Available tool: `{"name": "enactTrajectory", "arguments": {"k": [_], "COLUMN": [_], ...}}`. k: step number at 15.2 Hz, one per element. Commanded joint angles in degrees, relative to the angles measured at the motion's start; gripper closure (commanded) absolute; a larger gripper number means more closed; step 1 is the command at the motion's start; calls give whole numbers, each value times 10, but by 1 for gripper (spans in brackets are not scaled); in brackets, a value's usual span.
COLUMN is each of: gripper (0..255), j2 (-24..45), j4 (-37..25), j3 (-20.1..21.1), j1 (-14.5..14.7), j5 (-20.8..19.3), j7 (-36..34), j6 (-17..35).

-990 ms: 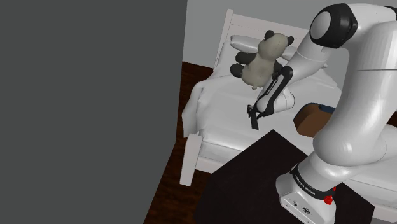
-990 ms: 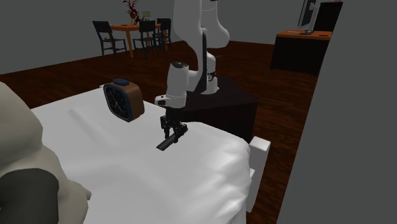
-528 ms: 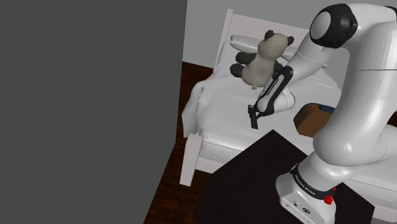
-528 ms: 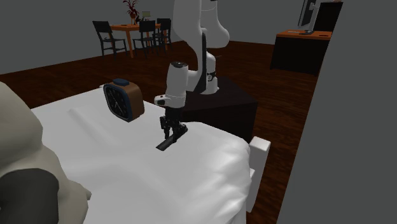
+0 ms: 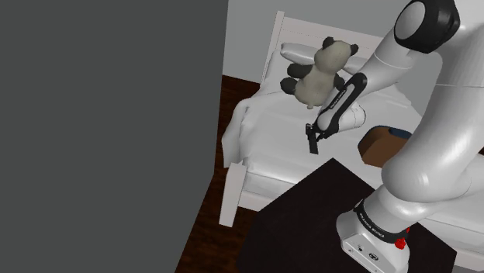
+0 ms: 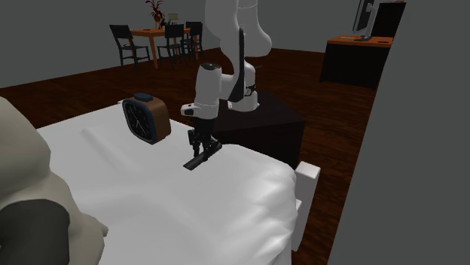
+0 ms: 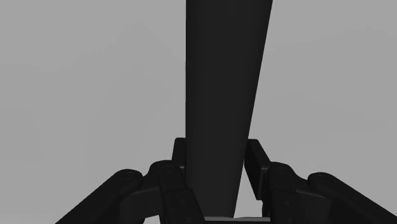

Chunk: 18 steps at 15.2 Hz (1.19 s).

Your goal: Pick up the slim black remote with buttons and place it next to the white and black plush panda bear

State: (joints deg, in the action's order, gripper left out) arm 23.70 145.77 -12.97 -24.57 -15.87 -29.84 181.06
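we see the gripper (image 7: 219, 157) clamped on the slim black remote (image 7: 222, 83), one finger pressed on each long side near one end. the rest of the remote sticks out past the fingertips against plain grey. no buttons are readable on the dark face in the wrist view.

in the second exterior view the gripper (image 6: 202, 144) points down over the white bed (image 6: 151, 203), with the remote (image 6: 197, 159) gripped at its upper end and tilted. its lower end is close to the sheet; we cannot tell if it touches. this is near the bed's foot corner, just beside the dark stand (image 6: 275, 120). a brown alarm clock with a dark face (image 6: 146, 118) sits upright on the bed near the gripper, apart from it.

in the shoulder view the gripper (image 5: 313, 136) and remote (image 5: 312, 146) are over the middle of the bed (image 5: 267, 151). the panda (image 5: 318, 74) is at the head end, well apart from the remote, leaning by a white pillow (image 5: 299, 54). it looks beige-white with dark ears and limbs. part of the panda (image 6: 30, 203) also looms at the second exterior view's lower left.

further back there is a dark wood floor (image 6: 90, 83). beyond it are a dining table with dark chairs (image 6: 154, 38) and an orange-topped desk (image 6: 354, 56). a grey wall (image 5: 108, 132) takes up the shoulder view's left.
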Motion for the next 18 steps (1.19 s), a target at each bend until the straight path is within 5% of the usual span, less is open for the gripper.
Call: {"name": "enactTrajectory", "arguments": {"k": [1, 18], "gripper": [255, 255], "j2": [-19, -181], "j4": [4, 29], "j3": [1, 16], "j1": [-1, -12], "j5": [0, 12], "j7": [2, 31], "j6": [-15, -152]}}
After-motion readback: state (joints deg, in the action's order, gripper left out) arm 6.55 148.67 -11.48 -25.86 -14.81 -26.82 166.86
